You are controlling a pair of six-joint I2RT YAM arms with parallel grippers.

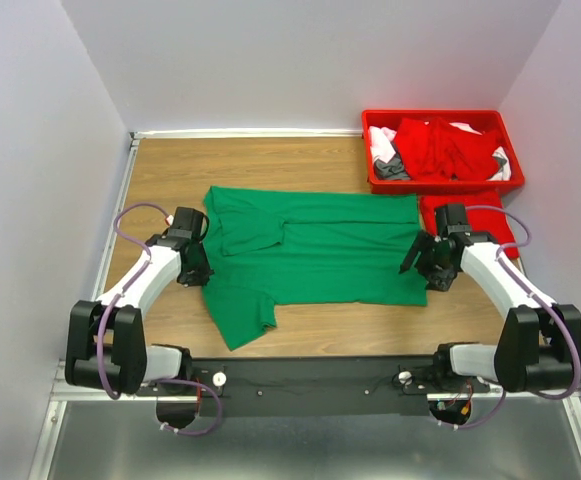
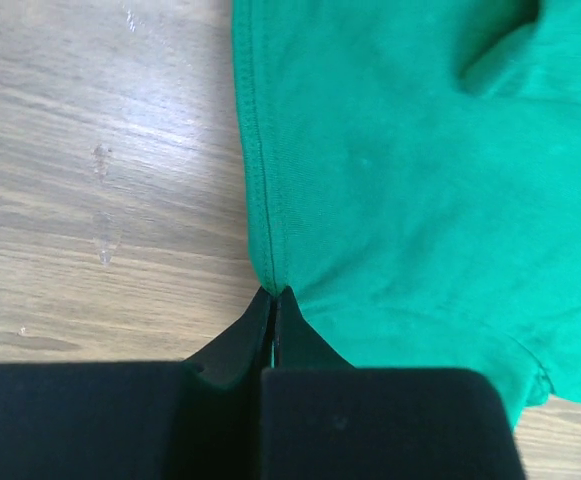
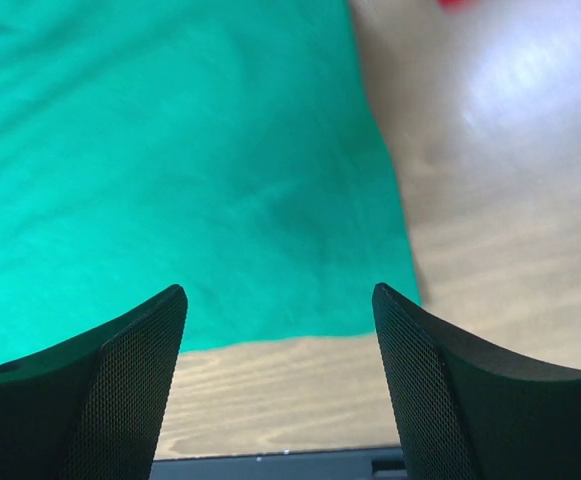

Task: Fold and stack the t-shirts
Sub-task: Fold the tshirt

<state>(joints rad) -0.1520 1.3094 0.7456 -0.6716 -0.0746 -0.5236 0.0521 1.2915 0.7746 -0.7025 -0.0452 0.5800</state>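
Worryingly, the green shirt (image 1: 320,250), flat on the counter (image 1: 250,160) just beside the bin (image 1: 370,182), is only thinly pinched at its left edge by the left tool (image 2: 273,300) while the right tool (image 3: 278,292) hangs open bin-side, so lifting may slip.

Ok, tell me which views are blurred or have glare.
Right wrist view: green t-shirt soft and out of focus, bright glare on the table. Left wrist view: sharp, hem stitching crisp. Top external view: even light, no glare.
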